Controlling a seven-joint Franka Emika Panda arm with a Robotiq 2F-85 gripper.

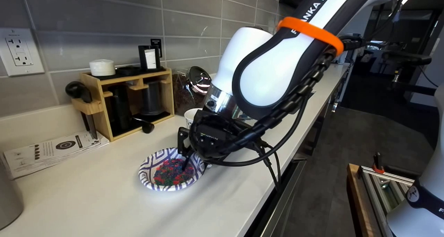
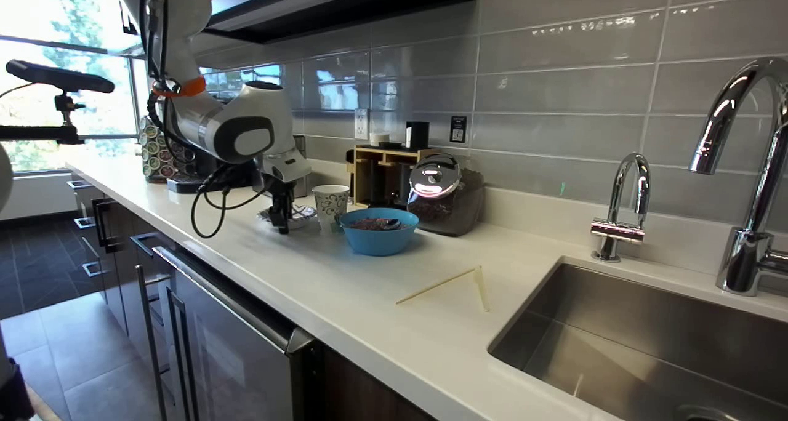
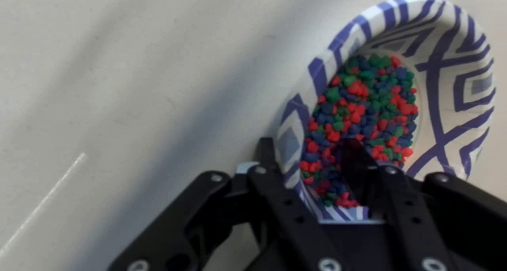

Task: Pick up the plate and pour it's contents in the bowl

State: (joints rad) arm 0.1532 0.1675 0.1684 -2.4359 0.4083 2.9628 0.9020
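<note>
The plate (image 1: 147, 164) stands on the counter, its rim patterned blue and white. It holds the contents (image 1: 170, 173), a heap of small red, blue and green bits. The wrist view also shows the plate (image 3: 447, 84) and its contents (image 3: 364, 108). My gripper (image 3: 309, 144) is open around the near rim. One finger is outside the plate and the other is inside, over the bits. An exterior view shows the gripper (image 2: 282, 221) pointing down at the plate (image 2: 303, 213). The blue bowl (image 2: 377, 242) holds dark bits and a spoon; the arm hides it in an exterior view.
A patterned cup (image 2: 331, 202) stands between plate and bowl. A tipped glass jar (image 2: 452, 205) and a wooden rack (image 1: 100, 115) are by the wall. Thin sticks (image 2: 440, 284) lie near the sink (image 2: 542, 285). Papers (image 1: 52, 150) lie by the rack.
</note>
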